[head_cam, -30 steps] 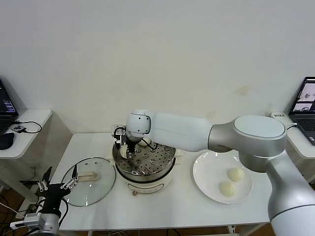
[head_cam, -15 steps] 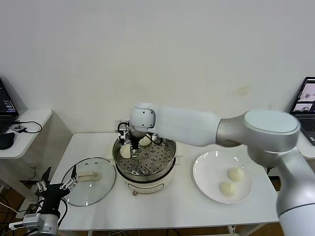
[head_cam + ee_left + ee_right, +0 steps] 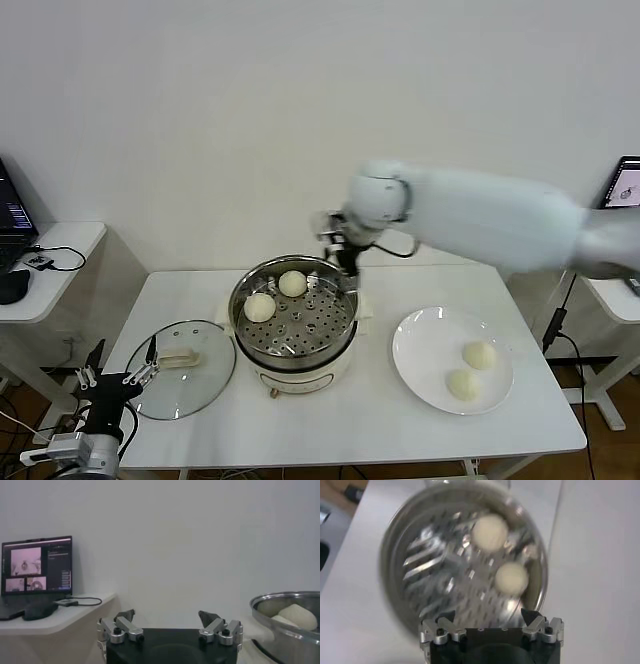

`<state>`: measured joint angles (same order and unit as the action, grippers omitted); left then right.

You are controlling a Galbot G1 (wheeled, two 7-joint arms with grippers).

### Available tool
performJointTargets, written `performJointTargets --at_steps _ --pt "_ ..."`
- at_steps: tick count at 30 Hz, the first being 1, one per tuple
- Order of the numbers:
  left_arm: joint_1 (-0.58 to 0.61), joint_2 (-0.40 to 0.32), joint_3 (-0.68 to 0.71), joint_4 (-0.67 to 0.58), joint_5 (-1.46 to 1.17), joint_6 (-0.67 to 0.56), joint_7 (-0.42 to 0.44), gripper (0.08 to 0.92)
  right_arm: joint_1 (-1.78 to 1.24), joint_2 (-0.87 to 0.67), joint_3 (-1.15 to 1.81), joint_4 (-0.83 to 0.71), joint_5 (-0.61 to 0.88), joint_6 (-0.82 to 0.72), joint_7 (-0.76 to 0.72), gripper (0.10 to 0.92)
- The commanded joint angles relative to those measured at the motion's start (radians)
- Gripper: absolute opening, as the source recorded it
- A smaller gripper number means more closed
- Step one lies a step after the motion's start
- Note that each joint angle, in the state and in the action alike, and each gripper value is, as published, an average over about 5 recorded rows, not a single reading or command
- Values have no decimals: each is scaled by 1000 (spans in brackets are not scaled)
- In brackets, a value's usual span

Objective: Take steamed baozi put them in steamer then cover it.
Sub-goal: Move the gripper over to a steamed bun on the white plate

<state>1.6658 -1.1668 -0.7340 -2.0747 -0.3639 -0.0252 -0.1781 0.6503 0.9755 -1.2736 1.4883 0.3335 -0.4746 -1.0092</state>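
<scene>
The steel steamer [image 3: 293, 325] stands mid-table on its white base. Two baozi lie on its perforated tray, one at the left [image 3: 259, 307] and one at the back [image 3: 292, 284]. They also show in the right wrist view [image 3: 490, 532] [image 3: 511, 577]. Two more baozi [image 3: 479, 355] [image 3: 459, 383] lie on the white plate [image 3: 420, 350] at the right. My right gripper [image 3: 344, 250] is open and empty, raised above the steamer's far right rim. My left gripper [image 3: 115, 378] is open and empty, raised at the table's front left. The steamer rim shows in the left wrist view [image 3: 280, 611].
The glass lid [image 3: 183, 366] lies flat on the table left of the steamer, close to my left gripper. A side desk with a laptop and mouse [image 3: 14, 285] stands at the far left. Another laptop [image 3: 622, 197] is at the far right.
My right gripper has let go of a baozi at the steamer's left side, then risen and swung right, out of the pot. The left arm has not moved.
</scene>
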Motion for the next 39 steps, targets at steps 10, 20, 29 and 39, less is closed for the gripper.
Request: performJointTargets --at_steps 10,20,29,39 --pt "9 15 17 26 26 0 0 823 -705 -785 515 286 -428 228 -119 823" --pt "25 1 19 26 44 0 -1 823 -952 -725 650 238 -485 225 -74 823" --pt "33 -8 8 25 49 -1 0 823 -964 -590 648 143 -501 227 -37 823" --pt "32 -8 -4 32 49 -2 0 823 -942 -505 632 42 -518 218 -24 823"
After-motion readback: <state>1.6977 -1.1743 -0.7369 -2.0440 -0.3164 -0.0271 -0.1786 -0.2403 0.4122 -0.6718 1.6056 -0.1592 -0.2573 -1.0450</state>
